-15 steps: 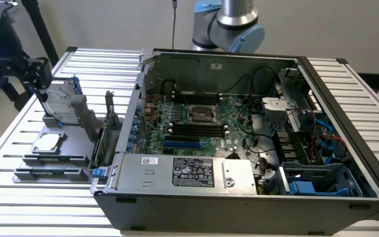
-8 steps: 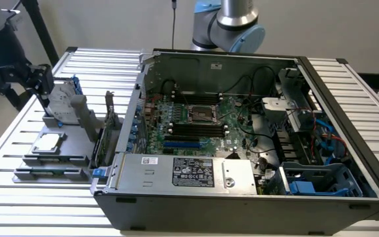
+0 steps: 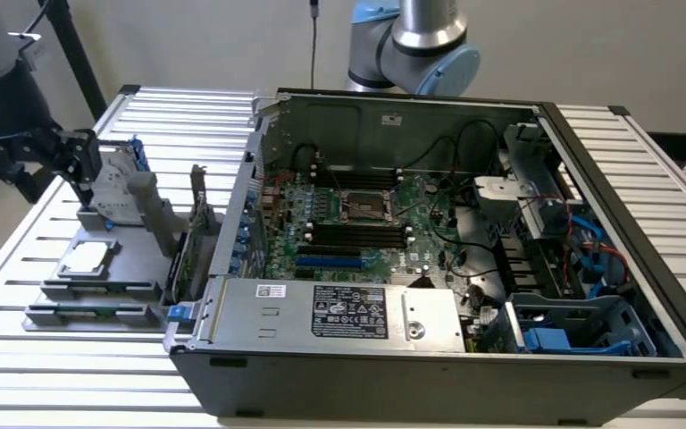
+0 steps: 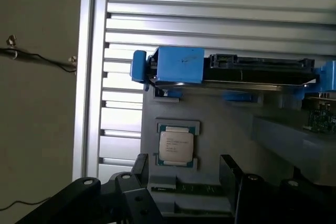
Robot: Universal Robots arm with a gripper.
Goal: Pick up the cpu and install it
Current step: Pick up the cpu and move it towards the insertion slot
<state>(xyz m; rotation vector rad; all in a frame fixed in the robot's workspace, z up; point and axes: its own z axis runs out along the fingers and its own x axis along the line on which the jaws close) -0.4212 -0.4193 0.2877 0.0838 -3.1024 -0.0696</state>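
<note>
Claw spread, empty, poised over cpu, fingers either side. Chip lies flat in grey holder recess on counter, metal top up, ready for gripping.

A robotics lab: opened computer case on slatted aluminium table.

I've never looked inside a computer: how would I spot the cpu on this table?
Start at the big open computer case; beside it, on the exterior view's left, sits a grey holder. The cpu lies flat in it: a small silvery square, unlike the larger upright hard drive with its blue bracket.
</note>
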